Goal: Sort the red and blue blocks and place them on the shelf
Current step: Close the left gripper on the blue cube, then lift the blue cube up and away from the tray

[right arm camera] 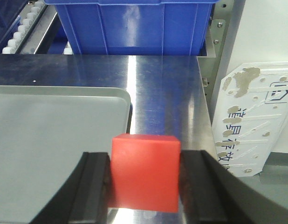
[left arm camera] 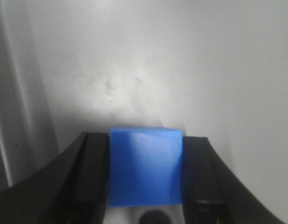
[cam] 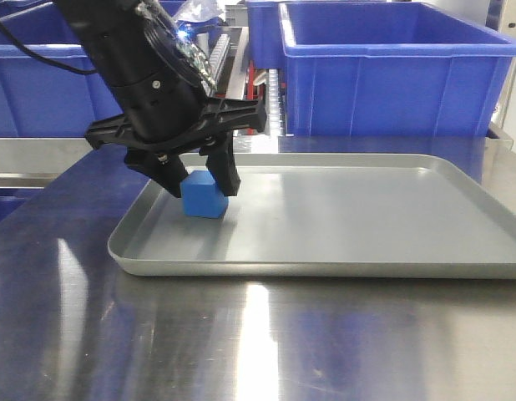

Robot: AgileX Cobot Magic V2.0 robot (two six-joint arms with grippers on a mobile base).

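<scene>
Blue block [cam: 204, 196] — on the floor of the grey tray [cam: 341, 269] near its left end, left jaws clenched on two opposite faces | red block [right arm camera: 144, 171] — grasped between the right jaws, over the steel worktop [right arm camera: 167, 93] just beside the tray's corner | blue bins [cam: 392, 75] behind, well apart.

Small matte blue cube [cam: 204, 195] resting on flat grey tray [cam: 341, 209] near its left end, clamped in left gripper [cam: 202, 188]. Matching red cube [right arm camera: 145, 171] clamped in right gripper [right arm camera: 145, 186], just beside tray corner. Steel rack with blue ribbed bins [cam: 392, 75] behind.
</scene>
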